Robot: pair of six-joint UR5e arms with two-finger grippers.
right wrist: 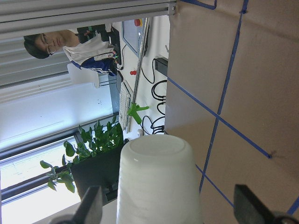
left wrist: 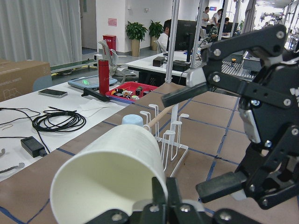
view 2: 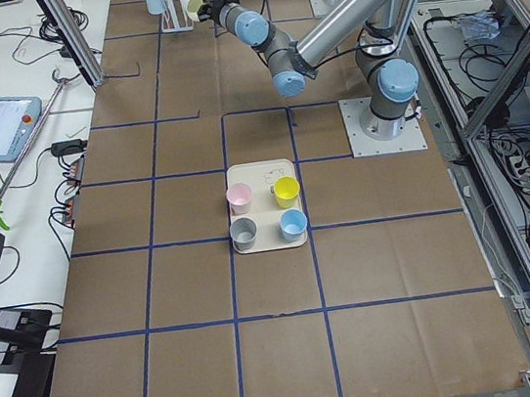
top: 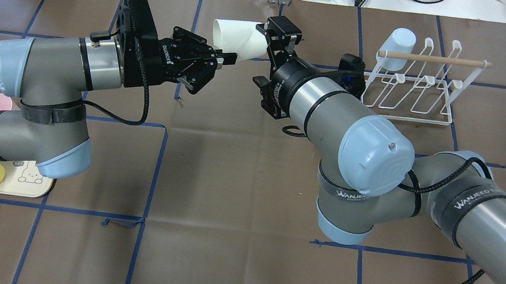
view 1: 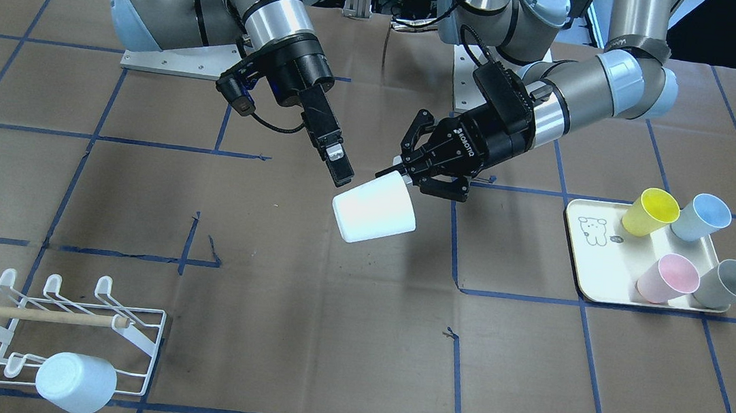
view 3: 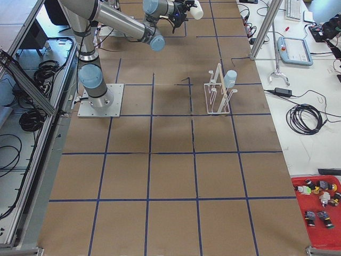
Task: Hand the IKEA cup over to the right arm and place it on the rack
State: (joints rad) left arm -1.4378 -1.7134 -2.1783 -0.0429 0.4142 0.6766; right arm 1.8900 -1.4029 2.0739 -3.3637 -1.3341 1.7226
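Observation:
A white IKEA cup [view 1: 374, 210] hangs tilted in mid-air over the middle of the table. My left gripper [view 1: 403, 173] is shut on the cup's rim; the left wrist view shows the cup [left wrist: 107, 172] pinched at its near edge. My right gripper [view 1: 344, 173] is open, with its fingers still short of the cup's closed base [right wrist: 159, 182] and not touching it. From overhead, the cup [top: 236, 38] lies between the left gripper [top: 225, 59] and the right gripper [top: 275, 34]. The white wire rack [view 1: 74, 333] with a wooden dowel stands near the table's long edge on my right.
The rack [top: 414, 86] holds one pale cup [view 1: 76, 381] upside down on a prong. A cream bear tray [view 1: 592, 257] on my left holds a yellow cup [view 1: 651, 212], a blue cup [view 1: 702, 218], a pink cup [view 1: 668, 278] and a grey cup [view 1: 729, 284].

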